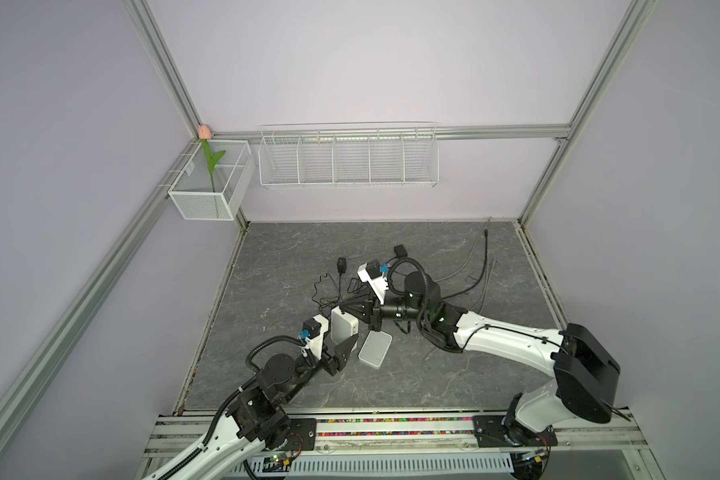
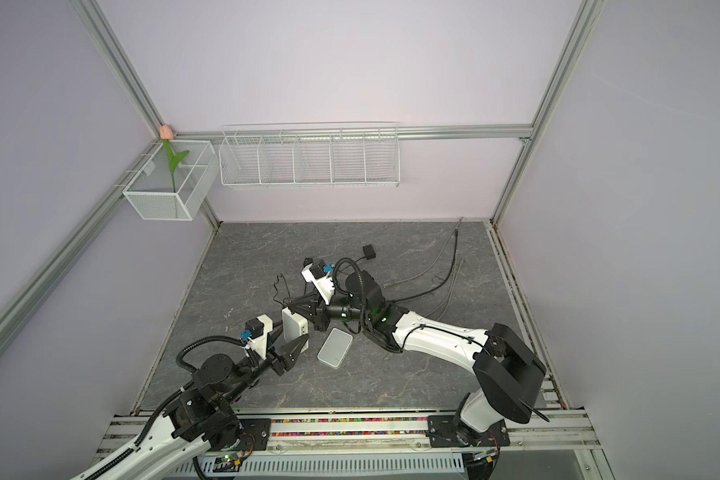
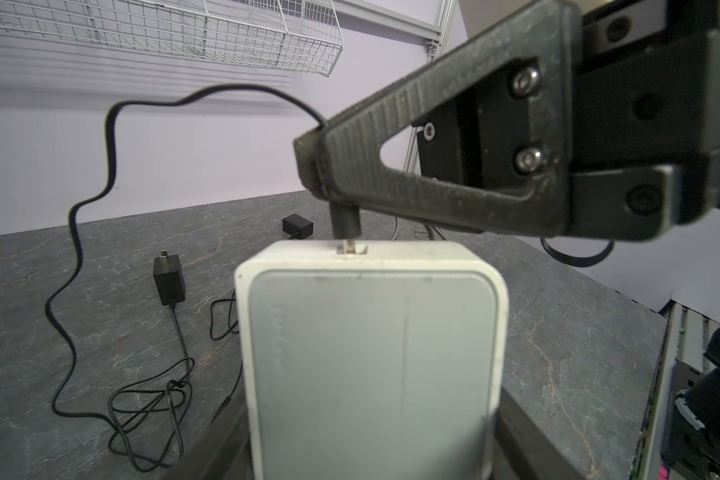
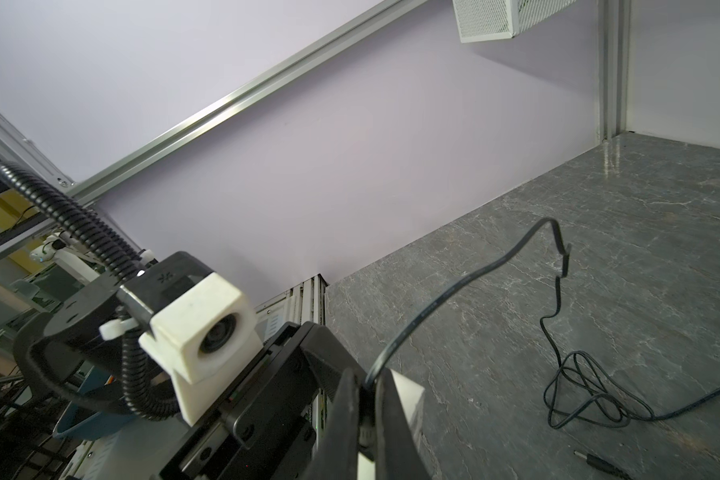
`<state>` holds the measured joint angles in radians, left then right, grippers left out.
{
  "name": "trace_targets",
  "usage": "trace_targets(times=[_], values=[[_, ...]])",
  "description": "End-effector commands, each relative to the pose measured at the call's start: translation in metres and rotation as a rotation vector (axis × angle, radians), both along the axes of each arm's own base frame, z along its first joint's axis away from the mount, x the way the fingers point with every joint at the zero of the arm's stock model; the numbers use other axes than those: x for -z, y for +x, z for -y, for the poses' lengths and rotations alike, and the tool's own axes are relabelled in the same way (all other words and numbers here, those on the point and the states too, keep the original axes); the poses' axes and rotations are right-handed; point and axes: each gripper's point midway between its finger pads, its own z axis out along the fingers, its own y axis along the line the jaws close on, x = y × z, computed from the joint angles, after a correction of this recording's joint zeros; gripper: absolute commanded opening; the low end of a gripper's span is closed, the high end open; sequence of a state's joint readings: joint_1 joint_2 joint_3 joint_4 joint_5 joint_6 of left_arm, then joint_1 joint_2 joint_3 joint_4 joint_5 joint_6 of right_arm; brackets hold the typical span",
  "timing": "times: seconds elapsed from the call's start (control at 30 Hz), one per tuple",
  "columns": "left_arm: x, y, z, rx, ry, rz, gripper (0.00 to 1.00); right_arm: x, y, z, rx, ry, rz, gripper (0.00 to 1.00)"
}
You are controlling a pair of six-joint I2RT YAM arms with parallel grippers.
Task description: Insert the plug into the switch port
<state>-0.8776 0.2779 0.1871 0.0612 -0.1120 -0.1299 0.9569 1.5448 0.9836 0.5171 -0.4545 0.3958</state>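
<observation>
A white switch (image 1: 344, 328) (image 2: 294, 325) is held upright off the table, with my left gripper (image 1: 337, 341) (image 2: 287, 338) shut on its sides. In the left wrist view the switch (image 3: 371, 353) fills the space between the jaws. My right gripper (image 3: 314, 166) (image 1: 344, 309) (image 2: 292, 308) is shut on the black plug (image 3: 346, 218), which points down at the switch's upper edge. The plug's metal tip sits in the port (image 3: 352, 248); its depth is unclear. In the right wrist view the gripper (image 4: 368, 395) pinches the plug, and its cable (image 4: 433, 303) arcs away.
A second white box (image 1: 375, 349) (image 2: 335, 347) lies flat just right of my left gripper. Black power adapters (image 1: 341, 264) (image 1: 400, 250) and tangled black cords (image 3: 150, 407) lie behind. Grey cables (image 1: 474, 266) trail at the back right. Wire baskets (image 1: 348, 160) hang on the back wall.
</observation>
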Motion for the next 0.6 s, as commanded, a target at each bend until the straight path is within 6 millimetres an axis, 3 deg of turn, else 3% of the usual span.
trace_targets(times=[0.0, 0.27, 0.57], values=[[-0.155, -0.020, -0.039, -0.062, -0.401, 0.358, 0.00, 0.130, -0.037, 0.020, -0.034, -0.406, -0.262, 0.07], [-0.158, -0.021, -0.043, -0.067, -0.432, 0.369, 0.00, 0.145, -0.039, 0.025, -0.007, -0.449, -0.277, 0.07], [-0.168, -0.033, -0.041, -0.006, -0.448, 0.386, 0.00, 0.135, -0.058, 0.019, -0.158, -0.393, -0.253, 0.07]])
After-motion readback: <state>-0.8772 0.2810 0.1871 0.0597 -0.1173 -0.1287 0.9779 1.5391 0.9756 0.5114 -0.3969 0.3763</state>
